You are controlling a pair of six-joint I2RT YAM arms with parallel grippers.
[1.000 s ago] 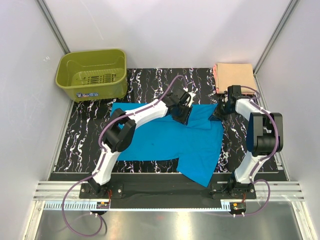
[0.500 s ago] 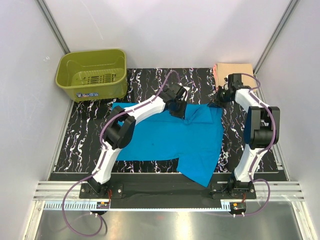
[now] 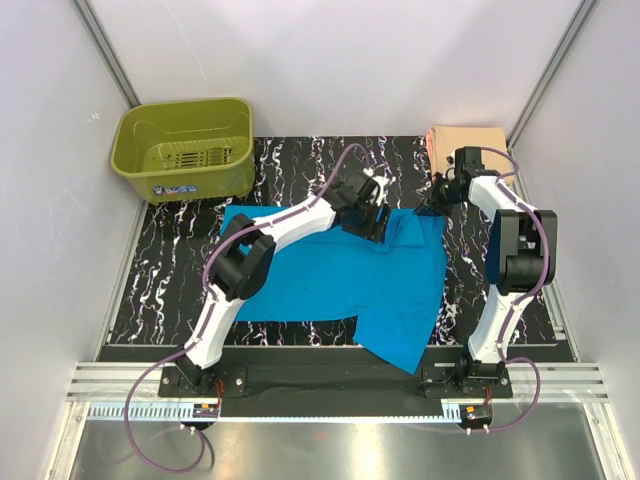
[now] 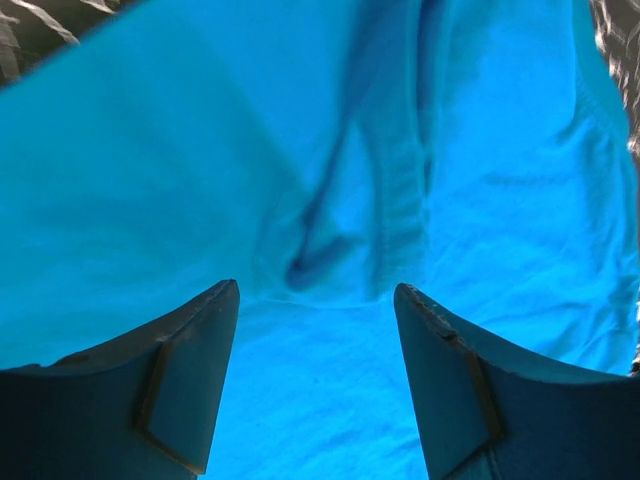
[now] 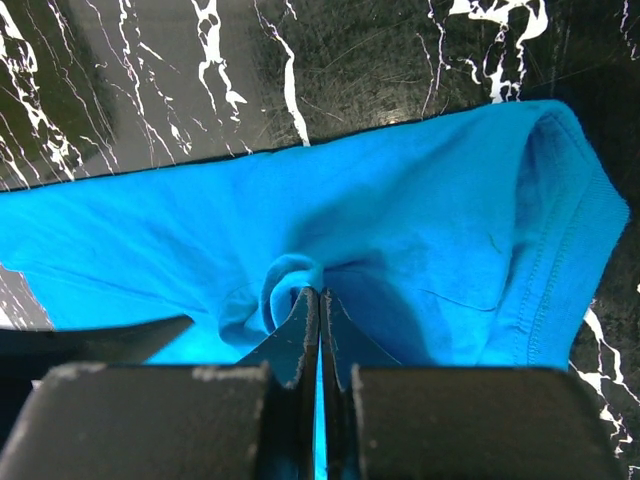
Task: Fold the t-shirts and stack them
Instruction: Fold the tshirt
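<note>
Your black marbled table mat (image 3: 300, 165) carries the turquoise-blue t-shirt (image 3: 320, 275), spread mostly flat across its middle. One corner of the shirt hangs over the near edge between the arm bases, and its far right part is bunched into folds. The olive-green basket (image 3: 185, 148) sits at the far left corner, close beside the shirt. The pale peach-orange t-shirt (image 3: 468, 140) lies folded at the far right corner, just behind your right arm. Your left gripper (image 4: 318, 300) is over the shirt's far edge with its fingers (image 4: 190, 380) spread wide above a seamed fold, holding nothing. You cannot tell from the wrist view whether the tips touch the cloth. Your right gripper (image 5: 320, 300) is clenched on a small pinch of turquoise fabric near the shirt's far right corner, beside a hemmed sleeve edge, and the cloth puckers around its closed tips.
</note>
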